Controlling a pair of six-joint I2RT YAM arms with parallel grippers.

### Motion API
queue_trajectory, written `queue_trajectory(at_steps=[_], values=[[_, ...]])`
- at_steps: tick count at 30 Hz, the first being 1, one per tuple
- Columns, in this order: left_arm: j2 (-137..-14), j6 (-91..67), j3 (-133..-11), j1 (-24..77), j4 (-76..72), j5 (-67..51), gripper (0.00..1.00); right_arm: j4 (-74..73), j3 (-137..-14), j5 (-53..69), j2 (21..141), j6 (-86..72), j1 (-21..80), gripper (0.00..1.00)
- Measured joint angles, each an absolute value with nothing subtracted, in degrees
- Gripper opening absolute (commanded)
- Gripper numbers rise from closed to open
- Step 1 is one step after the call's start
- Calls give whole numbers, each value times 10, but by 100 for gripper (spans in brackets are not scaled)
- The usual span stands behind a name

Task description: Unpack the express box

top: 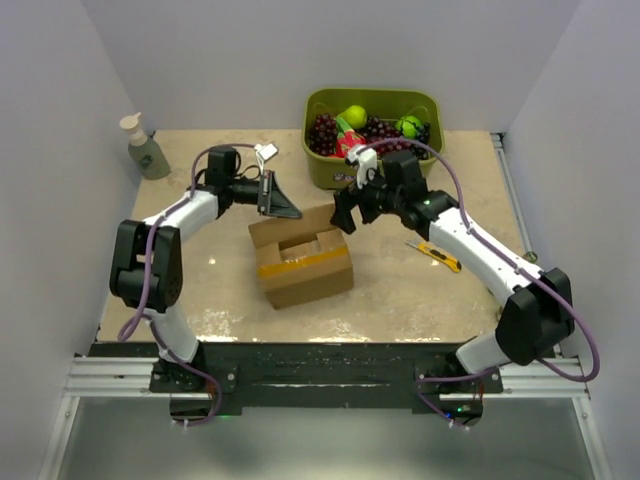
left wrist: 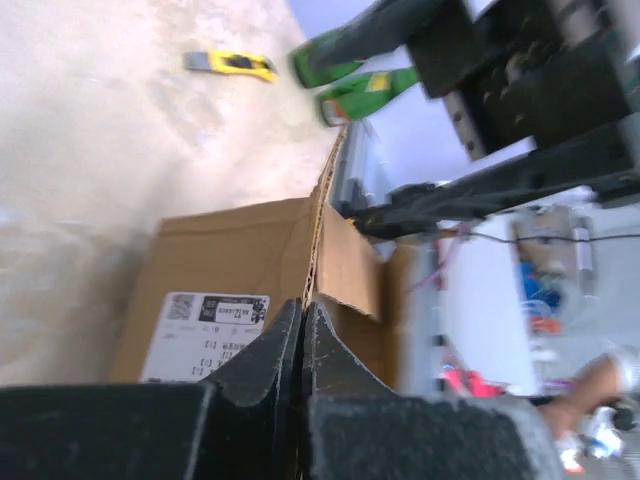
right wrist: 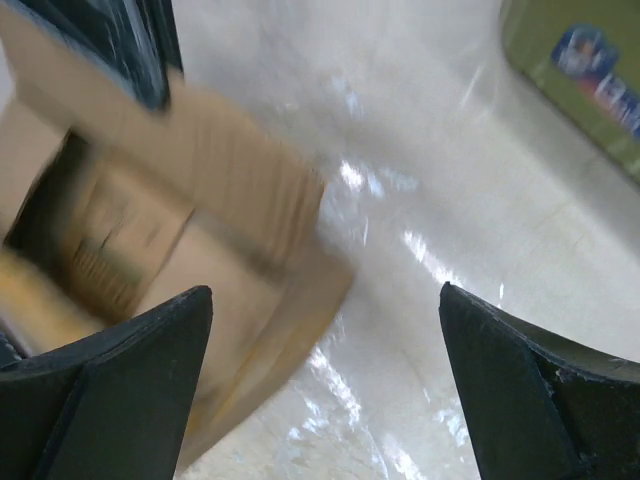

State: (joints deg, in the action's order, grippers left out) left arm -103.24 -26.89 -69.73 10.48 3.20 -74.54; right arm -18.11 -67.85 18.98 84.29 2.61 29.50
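- The left gripper [left wrist: 303, 320] has its fingers together, apparently pinching the edge of a rear flap of the express box [top: 303, 262], which sits mid-table. The right gripper [right wrist: 325, 300] is spread wide beside the box's far right corner.
- Opening the flaps looks like the step in hand. Next, the right gripper likely needs to grasp the opposite flap and fold it outward.
- The fruit bin [top: 325, 172] crowds the back and the box cutter [top: 436, 255] lies to the right. The near side offers room.

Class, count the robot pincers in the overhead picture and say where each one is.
2. The left pincer is shut on the express box's far-left flap; the right pincer is open beside its far-right corner.
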Motion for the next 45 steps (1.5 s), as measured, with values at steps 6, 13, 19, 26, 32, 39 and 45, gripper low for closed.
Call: queue_trajectory(at_steps=[6, 13, 19, 26, 32, 39, 45], values=[[-1006, -321, -631, 104, 12, -751, 0, -293, -875, 314, 890, 180, 312, 89], [-998, -348, -617, 98, -19, -748, 0, -595, -1065, 409, 1006, 532, 336, 93], [-994, -303, -681, 92, 23, -743, 0, -697, -1003, 394, 1011, 674, 418, 93], [-989, -293, -684, 88, 32, -743, 0, -662, -994, 382, 1010, 637, 469, 88], [-989, -295, -684, 86, 29, -743, 0, -649, -1003, 355, 1028, 623, 467, 83], [-997, -302, -684, 83, 24, -744, 0, -632, -957, 313, 1037, 603, 495, 32], [-1015, -320, -686, 73, -5, -744, 0, -461, -818, 192, 932, 529, 521, 0]])
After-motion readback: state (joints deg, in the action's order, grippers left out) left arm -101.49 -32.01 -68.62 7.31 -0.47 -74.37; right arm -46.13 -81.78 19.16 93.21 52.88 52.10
